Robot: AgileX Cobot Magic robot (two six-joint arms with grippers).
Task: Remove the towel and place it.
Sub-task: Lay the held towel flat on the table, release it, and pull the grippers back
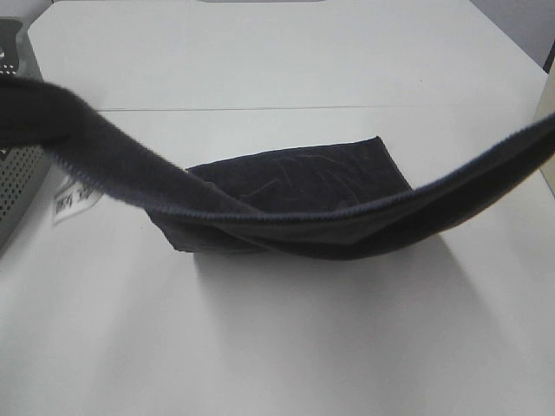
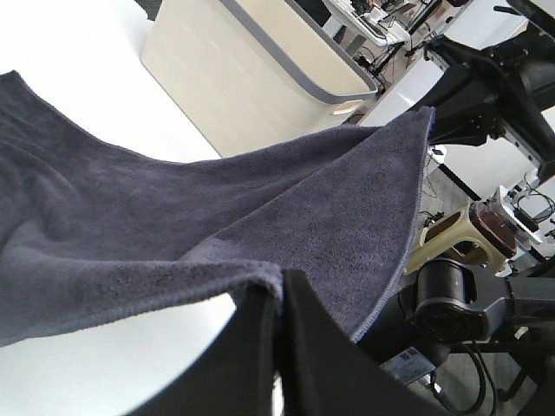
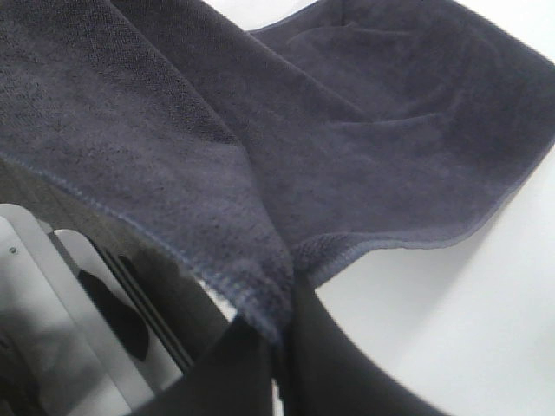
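We can't really read anything here, the dark print on the white label [image 1: 73,198] beside the perforated basket [image 1: 17,186] is too blurry.

A robotics lab, we'd say.
We see a plain white table [image 1: 277,347], a beige bin [image 2: 260,87], black arm joints [image 2: 447,299] with loose cables [image 2: 475,377], and cluttered equipment benches [image 2: 373,13] behind (blurred, details unclear).

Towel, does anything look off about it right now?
Nothing stands out. The towel hangs slack between the left gripper and right gripper, each pinching a hemmed edge, its far part lying creased on the table. No tear or spill shows.
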